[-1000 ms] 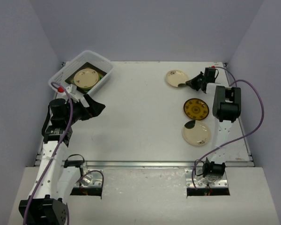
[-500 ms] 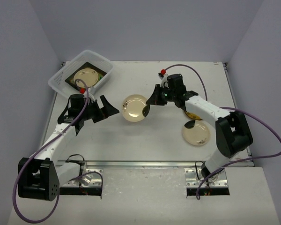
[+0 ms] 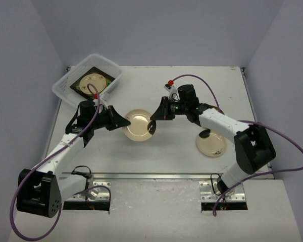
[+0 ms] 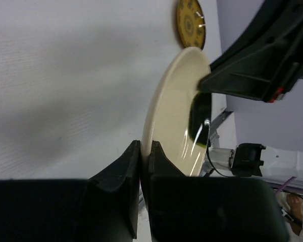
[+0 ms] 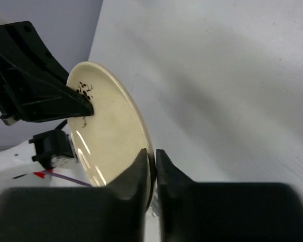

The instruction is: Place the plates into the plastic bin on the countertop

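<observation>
Pinching opposite rims of one cream plate [image 3: 136,126] — left tool [image 3: 125,122], right tool [image 3: 152,117] — clamped edges hidden between jaws.

cream plate [image 3: 139,125], mustard-patterned plate [image 4: 190,22], translucent white bin [image 3: 64,82]

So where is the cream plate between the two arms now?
Top view: the cream plate is left of centre, gripped by the left end effector and the right end effector.

Lab cell: bare walls [image 3: 156,30] round white countertop [image 3: 156,151], arm bases [image 3: 224,194] bolted, cables [image 3: 192,76] loose.
</observation>
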{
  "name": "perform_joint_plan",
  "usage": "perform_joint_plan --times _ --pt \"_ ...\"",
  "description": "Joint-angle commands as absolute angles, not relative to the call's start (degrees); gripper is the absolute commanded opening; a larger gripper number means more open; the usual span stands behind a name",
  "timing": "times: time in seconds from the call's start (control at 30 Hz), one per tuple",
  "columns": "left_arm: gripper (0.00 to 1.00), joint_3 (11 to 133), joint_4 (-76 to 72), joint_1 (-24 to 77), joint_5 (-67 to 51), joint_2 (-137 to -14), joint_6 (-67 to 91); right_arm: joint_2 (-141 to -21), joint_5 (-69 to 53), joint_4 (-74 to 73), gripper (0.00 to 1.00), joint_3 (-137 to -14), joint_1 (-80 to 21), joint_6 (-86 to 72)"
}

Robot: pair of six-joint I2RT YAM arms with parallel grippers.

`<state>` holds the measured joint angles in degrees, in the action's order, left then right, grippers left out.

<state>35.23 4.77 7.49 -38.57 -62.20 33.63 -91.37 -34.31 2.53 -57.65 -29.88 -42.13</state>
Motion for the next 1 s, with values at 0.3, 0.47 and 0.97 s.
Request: perform_joint_plan --times 0.3,0.47,0.97 --pt "0.0 48.68 9.08 -14.2 -2.23 -65.91 45.75 -71.82 -4.33 -7.14 0.99 -46.92 -28.45 -37.55" --pt "0.0 59.11 8.39 -18.34 4.17 -77.14 49.57 -64.7 -0.78 -11.27 0.99 -41.62 -28.05 -33.46" --pt "0.62 87.97 14.24 -15.89 -0.62 -108.0 43.39 -56.02 -0.65 -14.41 0.99 -38.13 -27.42 -30.99"
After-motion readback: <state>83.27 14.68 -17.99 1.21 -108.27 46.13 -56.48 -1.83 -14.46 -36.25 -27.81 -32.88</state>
